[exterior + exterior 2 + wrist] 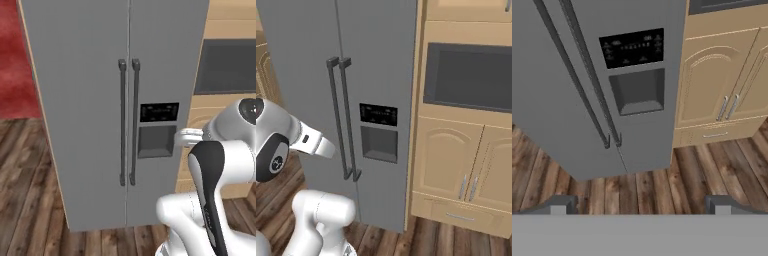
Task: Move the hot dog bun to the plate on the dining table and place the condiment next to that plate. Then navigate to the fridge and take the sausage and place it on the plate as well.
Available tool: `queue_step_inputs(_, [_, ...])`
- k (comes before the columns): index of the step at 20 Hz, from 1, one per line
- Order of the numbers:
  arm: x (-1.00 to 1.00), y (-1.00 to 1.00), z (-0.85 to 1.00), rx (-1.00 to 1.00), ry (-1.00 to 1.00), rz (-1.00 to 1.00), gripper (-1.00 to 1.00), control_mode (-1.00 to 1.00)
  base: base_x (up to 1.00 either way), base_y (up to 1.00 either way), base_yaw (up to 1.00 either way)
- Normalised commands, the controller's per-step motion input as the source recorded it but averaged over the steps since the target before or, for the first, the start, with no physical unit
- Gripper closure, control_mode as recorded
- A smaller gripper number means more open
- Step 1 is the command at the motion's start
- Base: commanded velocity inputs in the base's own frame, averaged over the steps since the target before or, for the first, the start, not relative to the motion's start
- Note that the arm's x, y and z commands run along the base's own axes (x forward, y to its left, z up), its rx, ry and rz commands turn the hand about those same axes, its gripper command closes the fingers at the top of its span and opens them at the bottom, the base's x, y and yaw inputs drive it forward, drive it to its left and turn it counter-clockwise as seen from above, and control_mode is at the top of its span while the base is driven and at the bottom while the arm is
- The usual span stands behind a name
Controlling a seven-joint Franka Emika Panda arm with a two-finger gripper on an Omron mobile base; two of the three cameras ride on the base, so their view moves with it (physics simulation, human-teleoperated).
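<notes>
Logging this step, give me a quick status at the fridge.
Tool open, empty. Tall grey steel double-door fridge straight ahead, both doors shut. Sausage out of sight; doors block access.

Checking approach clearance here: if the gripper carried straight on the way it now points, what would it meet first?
Most likely the fridge, near its dispenser panel beside the two bar handles. The gripper stands open with nothing between its tips. The hand view angles down, so depth is uncertain.

Grey double-door fridge (100, 115) shut, two vertical bar handles (128, 122) at centre, dark dispenser panel (159, 112), wooden floor (25, 200)
</notes>
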Motion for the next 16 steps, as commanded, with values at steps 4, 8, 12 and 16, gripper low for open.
queue_step_inputs(4, [0.0, 0.0, 0.0, 0.0, 0.0, 0.0, -1.0, 1.0, -0.2, 0.54, -0.18])
queue_step_inputs(8, [0.0, 0.0, 0.0, 0.0, 0.0, 0.0, -1.0, 1.0, -0.14, 0.16, 0.01])
queue_step_inputs(12, [0.0, 0.0, 0.0, 0.0, 0.0, 0.0, -1.0, 1.0, 0.0, 0.21, 0.15])
queue_step_inputs(16, [0.0, 0.0, 0.0, 0.0, 0.0, 0.0, -1.0, 1.0, -0.02, 0.53, 0.12])
